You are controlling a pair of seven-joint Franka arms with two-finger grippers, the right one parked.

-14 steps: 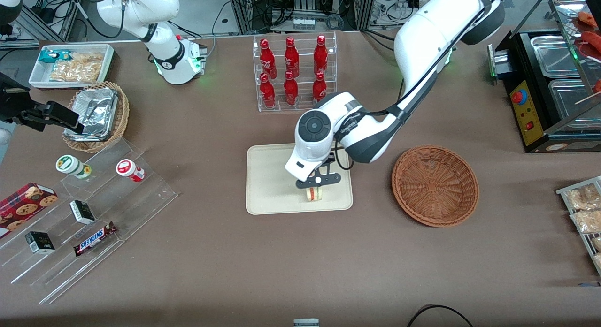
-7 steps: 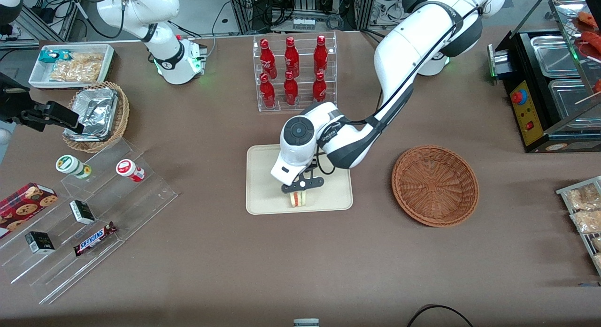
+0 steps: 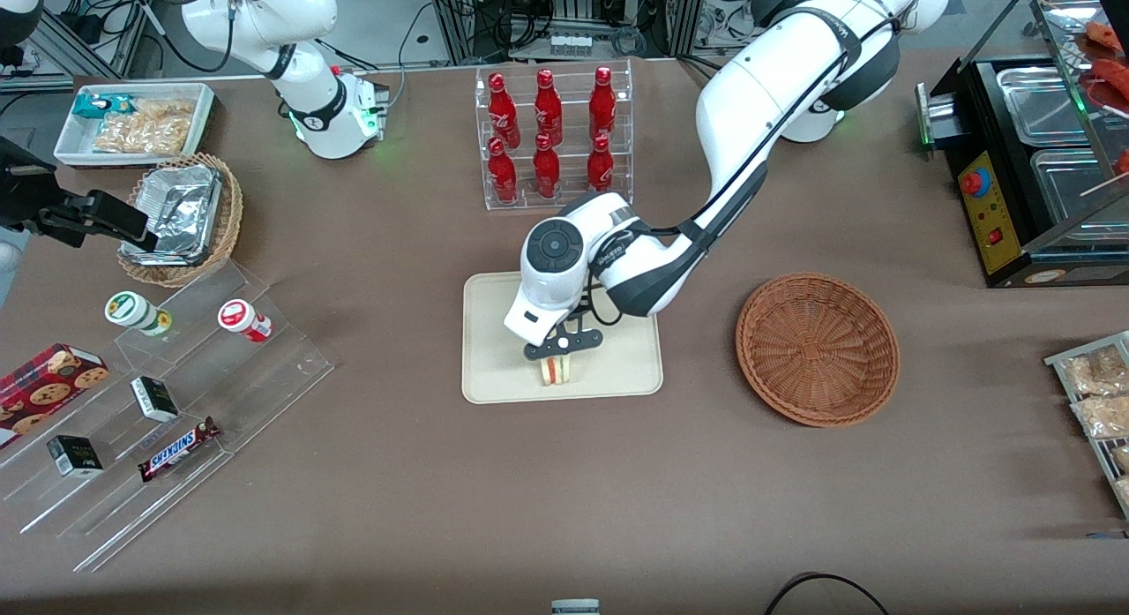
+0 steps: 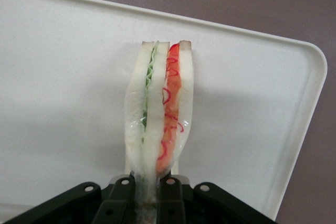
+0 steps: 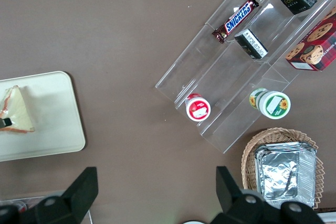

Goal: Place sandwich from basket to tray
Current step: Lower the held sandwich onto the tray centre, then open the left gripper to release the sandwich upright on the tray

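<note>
Open room around the tray

The gripper [image 3: 555, 357], closed on the sandwich [image 3: 556, 370], is low over the tray [image 3: 494, 368]; bare tabletop [image 3: 697, 350] separates tray from basket [image 3: 818, 348]; bottle rack [image 3: 551, 138] stands farther off.

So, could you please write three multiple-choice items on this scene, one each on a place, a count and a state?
1. Where is the sandwich?
A. in the basket
B. over the tray
C. on the bare table

2. How many red bottles stand in the clear rack?
A. four
B. six
C. eight

3. What is the gripper doing?
A. shut on the sandwich
B. open above the basket
C. resting empty on the tray

Answers: 1 B, the wedge shows against the cream tray; 2 B, two rows of three; 3 A, the wrist view shows the fingers pinching the bread's end.
</note>
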